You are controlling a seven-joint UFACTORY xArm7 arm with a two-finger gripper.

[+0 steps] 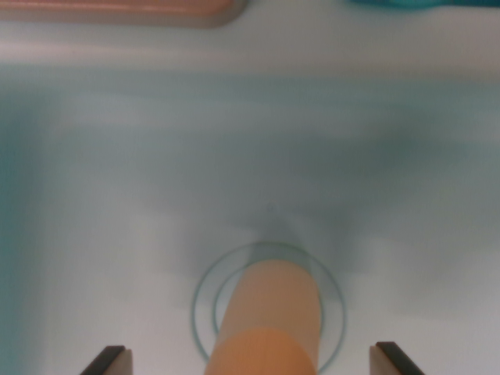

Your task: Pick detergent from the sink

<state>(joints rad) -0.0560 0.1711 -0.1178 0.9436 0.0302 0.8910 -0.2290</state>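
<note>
An orange, rounded detergent bottle (pixel 269 320) stands in the pale sink (pixel 250 156), over the ringed drain (pixel 336 312), at the bottom centre of the blurred wrist view. My gripper (pixel 252 361) is open: only its two dark fingertips (pixel 109 361) show at the lower corners, one on each side of the bottle with clear gaps. The bottle's lower part is cut off by the frame edge.
The sink's far rim (pixel 250 47) runs across the top. A pinkish object (pixel 125 12) lies beyond it at the top left and a teal object (pixel 414 4) at the top right. Sink walls rise on the left and far sides.
</note>
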